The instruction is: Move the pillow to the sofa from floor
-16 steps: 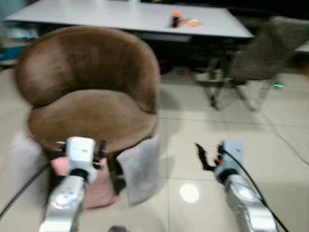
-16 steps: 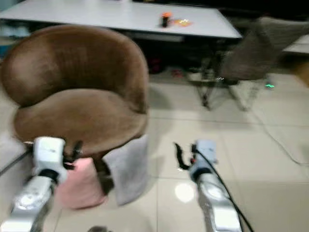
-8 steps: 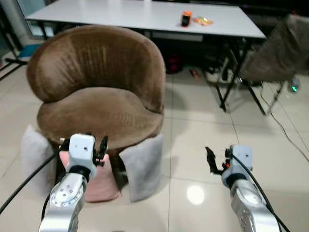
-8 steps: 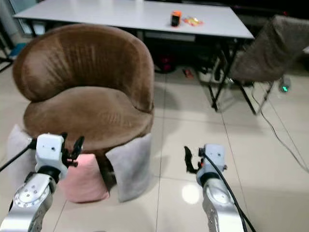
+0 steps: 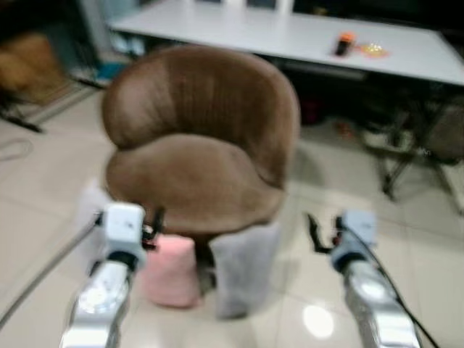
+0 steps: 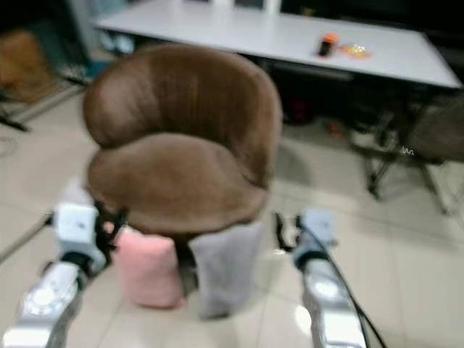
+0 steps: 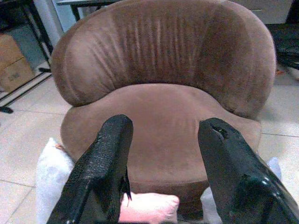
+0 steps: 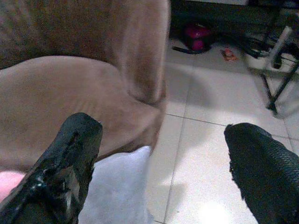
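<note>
Task barely begun: the pink pillow (image 5: 169, 270) lies on the floor (image 5: 43, 188) against the base of the brown chair (image 5: 199, 138), flanked by two grey pillows (image 5: 243, 267). The left gripper (image 7: 161, 163) and right gripper (image 8: 163, 172) hover spread and empty. Grasping, lifting and placing on the seat all remain.

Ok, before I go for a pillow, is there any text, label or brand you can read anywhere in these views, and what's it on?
No readable text in any view.
Small orange item on the white table: any label too small and blurred to read.
Yellowish packet beside it: too blurred to read.
Brown chair, pink pillow and grey pillow: no visible labels.
</note>
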You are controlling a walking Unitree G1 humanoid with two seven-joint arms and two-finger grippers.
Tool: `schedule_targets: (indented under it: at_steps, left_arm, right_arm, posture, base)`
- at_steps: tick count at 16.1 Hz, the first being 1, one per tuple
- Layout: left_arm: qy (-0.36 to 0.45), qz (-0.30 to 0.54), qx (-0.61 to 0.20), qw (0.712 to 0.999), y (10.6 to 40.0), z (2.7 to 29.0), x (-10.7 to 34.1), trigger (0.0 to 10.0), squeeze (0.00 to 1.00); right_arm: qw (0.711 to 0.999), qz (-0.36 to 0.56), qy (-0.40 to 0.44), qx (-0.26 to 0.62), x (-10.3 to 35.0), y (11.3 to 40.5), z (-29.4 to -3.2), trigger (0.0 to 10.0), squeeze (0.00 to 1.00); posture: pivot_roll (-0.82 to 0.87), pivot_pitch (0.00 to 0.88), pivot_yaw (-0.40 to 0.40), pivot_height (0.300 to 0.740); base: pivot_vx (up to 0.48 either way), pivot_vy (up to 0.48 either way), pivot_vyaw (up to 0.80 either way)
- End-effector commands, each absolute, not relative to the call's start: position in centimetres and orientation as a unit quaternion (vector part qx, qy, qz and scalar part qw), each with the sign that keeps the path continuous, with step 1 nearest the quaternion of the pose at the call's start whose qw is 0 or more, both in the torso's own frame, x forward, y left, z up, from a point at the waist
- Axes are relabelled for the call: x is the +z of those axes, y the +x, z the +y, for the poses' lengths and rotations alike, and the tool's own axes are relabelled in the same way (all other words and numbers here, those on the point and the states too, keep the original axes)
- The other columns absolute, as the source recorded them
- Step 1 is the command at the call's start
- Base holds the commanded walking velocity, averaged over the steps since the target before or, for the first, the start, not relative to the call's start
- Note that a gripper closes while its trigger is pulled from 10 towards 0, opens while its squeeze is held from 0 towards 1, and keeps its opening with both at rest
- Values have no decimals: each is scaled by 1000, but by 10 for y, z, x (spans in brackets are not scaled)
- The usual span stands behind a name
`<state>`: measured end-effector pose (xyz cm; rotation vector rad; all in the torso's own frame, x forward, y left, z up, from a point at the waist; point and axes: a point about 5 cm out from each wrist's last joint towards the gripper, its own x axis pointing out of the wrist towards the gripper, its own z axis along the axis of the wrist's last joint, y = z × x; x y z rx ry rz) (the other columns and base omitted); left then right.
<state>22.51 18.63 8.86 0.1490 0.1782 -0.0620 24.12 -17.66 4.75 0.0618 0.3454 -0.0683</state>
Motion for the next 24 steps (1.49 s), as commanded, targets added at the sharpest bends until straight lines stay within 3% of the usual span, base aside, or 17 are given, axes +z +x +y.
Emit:
schedule_targets:
  at_steps: [1, 11, 16, 19, 20, 21, 24]
  left_arm:
    - [84, 79, -22, 993, 227, 193, 94, 10000, 0]
    - [83, 78, -21, 993, 224, 195, 95, 10000, 0]
    - [82, 79, -20, 993, 225, 194, 94, 10000, 0]
    - [83, 78, -18, 993, 225, 195, 95, 10000, 0]
    - [83, 78, -17, 993, 225, 196, 95, 10000, 0]
    - [86, 79, -16, 993, 225, 196, 94, 10000, 0]
    - [93, 82, -17, 992, 224, 195, 92, 10000, 0]
  right_arm:
    - [987, 158, 31, -29, 54, 246, -171, 10000, 1000]
    - [988, 153, 4, -5, 54, 251, -168, 10000, 1000]
    - [989, 149, -1, -2, 54, 254, -167, 10000, 1000]
    - [988, 152, -4, -17, 53, 256, -169, 10000, 1000]
    - [989, 147, -10, -14, 54, 257, -169, 10000, 616]
    - [989, 141, -26, -26, 56, 258, -171, 10000, 0]
    - [992, 122, 12, -13, 59, 258, -168, 10000, 0]
  posture:
    - [46, 0, -40, 740]
    - [58, 0, -52, 740]
    - [61, 0, -55, 740]
    - [62, 0, -56, 740]
    - [61, 0, -56, 740]
    - [59, 0, -53, 740]
    - [55, 0, -51, 740]
  base:
    - [292, 0, 0]
    - [277, 0, 0]
    - [274, 0, 701]
    - [273, 0, 0]
    - [274, 0, 0]
    - [0, 0, 0]
    - [0, 0, 0]
